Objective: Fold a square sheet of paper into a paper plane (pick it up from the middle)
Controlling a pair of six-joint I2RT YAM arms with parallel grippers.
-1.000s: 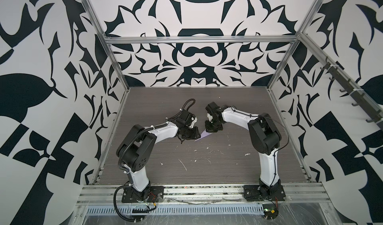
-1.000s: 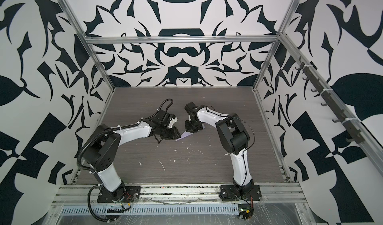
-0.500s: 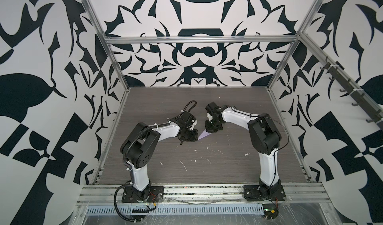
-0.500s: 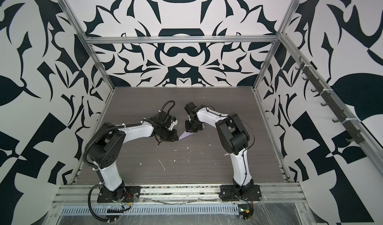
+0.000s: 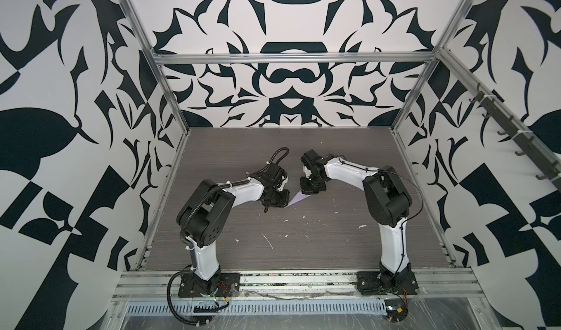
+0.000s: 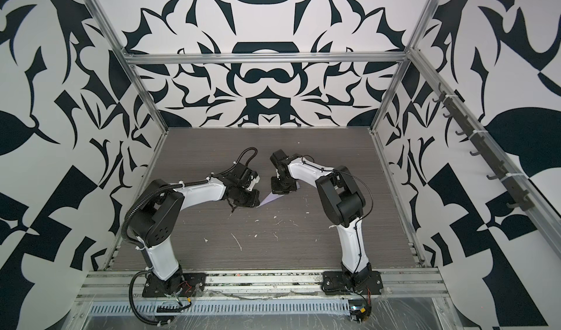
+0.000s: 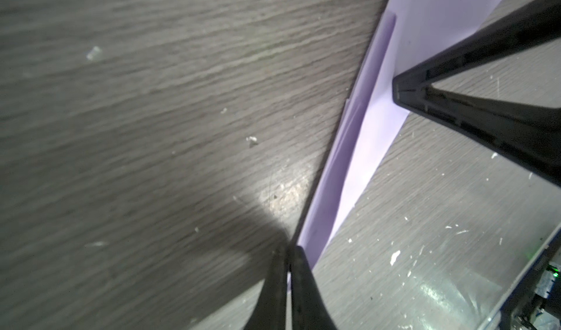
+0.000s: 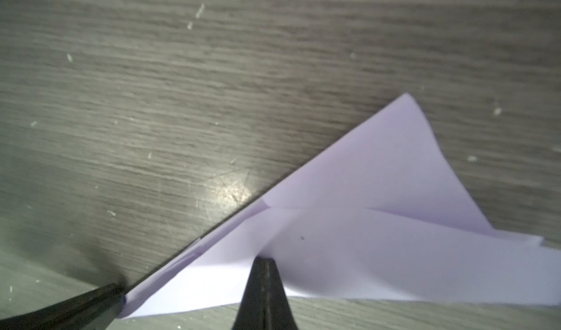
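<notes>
There are two robot arms, the left arm (image 5: 243, 191) on the left of both top views and the right arm (image 5: 346, 173) on the right. Each carries one gripper, making two: the left gripper (image 7: 288, 252) and the right gripper (image 8: 267, 260). There is one lilac paper plane (image 8: 364, 237), a single folded piece. One grey wood-grain table (image 5: 334, 252) fills the lower middle of the frame. Two black base plates sit along its lower edge, the left base plate (image 5: 209, 286) and the right base plate (image 5: 385, 286). The white flecks (image 5: 268, 242) on the table number well over a dozen and are too small to count exactly. One rail of hooks (image 5: 516, 131) runs down the right wall.
</notes>
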